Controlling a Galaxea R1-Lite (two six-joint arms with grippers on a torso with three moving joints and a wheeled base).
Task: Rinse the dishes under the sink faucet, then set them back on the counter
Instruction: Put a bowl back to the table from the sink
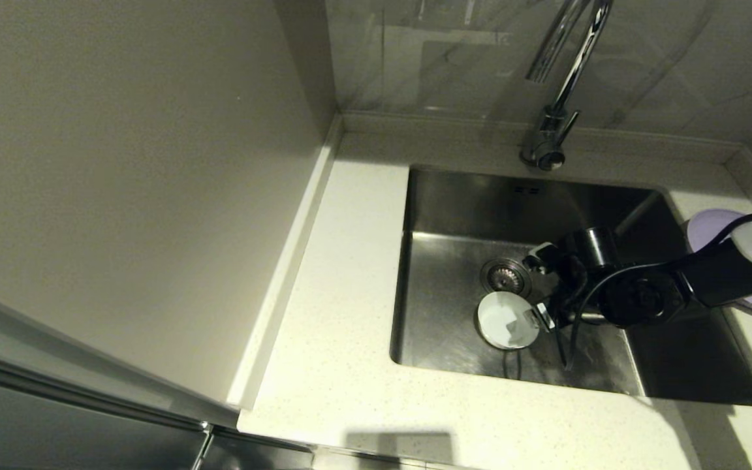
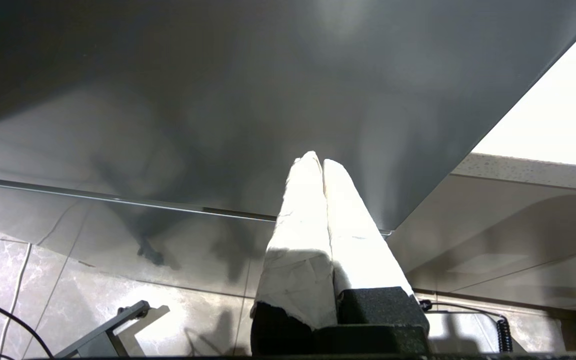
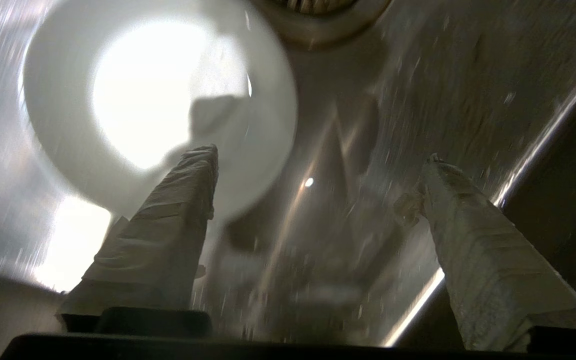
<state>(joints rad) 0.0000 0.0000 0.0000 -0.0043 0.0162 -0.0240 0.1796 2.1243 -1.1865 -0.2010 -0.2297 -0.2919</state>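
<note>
My right claw (image 1: 538, 287) is down inside the sink (image 1: 454, 209), its fingers (image 3: 168, 230) spread wide and holding nothing. The white bowl (image 1: 505, 320) sits on the sink floor, just beside the drain (image 1: 505, 275) on the side nearer me; one finger reaches over its rim, the other stands well clear over bare steel. I see nothing in the bowl. The faucet (image 1: 562, 85) rises from the back of the table (image 1: 337, 313), its spout running out of sight above. The purple plate (image 1: 715, 228) lies on the table to the right of the sink, partly hidden behind my right arm. My left claw (image 2: 320, 165) is parked off to the side below the table's edge, fingers pressed together, holding nothing.
</note>
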